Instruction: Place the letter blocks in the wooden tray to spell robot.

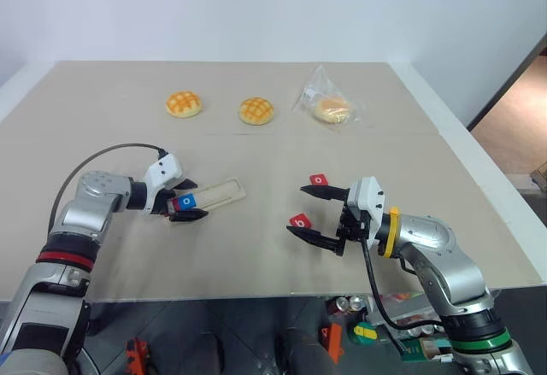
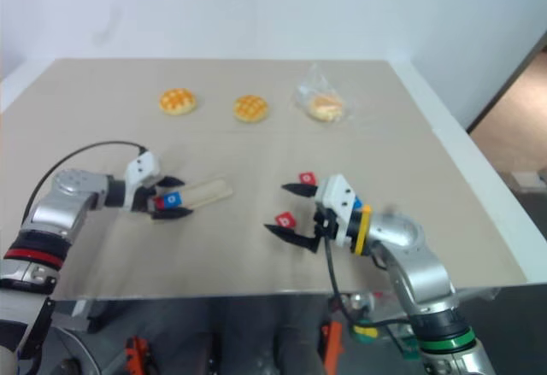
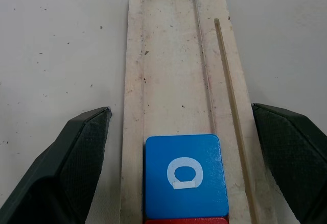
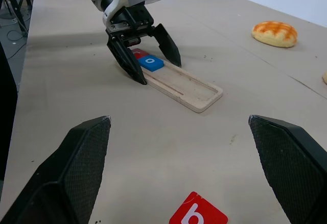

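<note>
From the head view I see my left pincer [image 1: 184,202] spread around the near end of the wooden tray [image 1: 224,192]; my right pincer [image 1: 314,214] hangs released between two red letter blocks [image 1: 300,220] on the bench [image 1: 256,153].

Left wrist: the blue o block [image 3: 185,175] sits in the groove against a red block [image 3: 185,221], fingers [image 3: 71,168] clear either side. Pulling out skewed could drag the tray.

Right wrist: the red b block [image 4: 198,214] lies below; a crooked grab might flip it.

White lowercase "o" on the blue tile [image 3: 185,175] sitting in the wooden tray [image 3: 168,55], white "b" on a red tile [image 4: 198,215] lying on the table; letters on the other two red tiles are too small or hidden to read.
</note>
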You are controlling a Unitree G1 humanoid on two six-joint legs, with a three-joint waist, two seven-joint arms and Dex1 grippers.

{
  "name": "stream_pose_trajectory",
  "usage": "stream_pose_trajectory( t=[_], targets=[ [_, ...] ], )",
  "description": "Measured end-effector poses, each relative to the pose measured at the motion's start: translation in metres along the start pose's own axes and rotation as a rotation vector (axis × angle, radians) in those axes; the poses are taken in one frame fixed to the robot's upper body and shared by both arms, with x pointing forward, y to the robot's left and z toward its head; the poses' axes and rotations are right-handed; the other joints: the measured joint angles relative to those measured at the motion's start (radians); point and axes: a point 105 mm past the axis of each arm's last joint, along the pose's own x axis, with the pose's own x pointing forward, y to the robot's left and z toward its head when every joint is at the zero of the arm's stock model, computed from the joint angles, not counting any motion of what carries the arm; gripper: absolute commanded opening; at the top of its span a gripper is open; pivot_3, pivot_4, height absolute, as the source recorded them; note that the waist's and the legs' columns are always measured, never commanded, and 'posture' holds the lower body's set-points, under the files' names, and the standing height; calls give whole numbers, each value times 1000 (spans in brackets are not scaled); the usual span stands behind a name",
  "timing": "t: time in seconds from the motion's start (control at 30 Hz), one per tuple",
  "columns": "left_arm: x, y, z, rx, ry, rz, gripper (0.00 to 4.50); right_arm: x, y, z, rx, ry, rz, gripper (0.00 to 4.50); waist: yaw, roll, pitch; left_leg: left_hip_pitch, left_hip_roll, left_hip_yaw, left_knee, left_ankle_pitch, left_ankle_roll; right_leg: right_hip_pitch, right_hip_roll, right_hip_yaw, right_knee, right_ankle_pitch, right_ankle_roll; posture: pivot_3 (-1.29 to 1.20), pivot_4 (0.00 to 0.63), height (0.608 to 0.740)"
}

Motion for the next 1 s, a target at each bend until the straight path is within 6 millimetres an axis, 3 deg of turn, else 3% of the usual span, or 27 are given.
stream_pose_trajectory(
  t=[0.4, 0.77, 1.0],
  targets=[
    [1, -2, 0, 48, -14, 13, 3262, 0, 0, 0, -19, 2, 4, 4500, 0, 3, -2, 2, 0, 1, -1, 1, 1, 1, 0, 1, 0, 1, -2, 0, 150, 740],
    [25, -49, 27, 288, -2, -279, 3262, 0, -9, -2, -22, 15, 6, 4500, 1, 2, -1, -2, -2, 1, -2, 0, -1, -1, -2, 0, -1, -3, 2, 0, 150, 740],
    [43, -60, 42, 335, 1, -369, 3262, 0, -10, -4, -29, 23, -3, 4500, 1, 2, -1, -2, -2, 0, -2, 0, -1, -1, -2, 0, -1, -2, 2, 0, 150, 740]
  ],
)
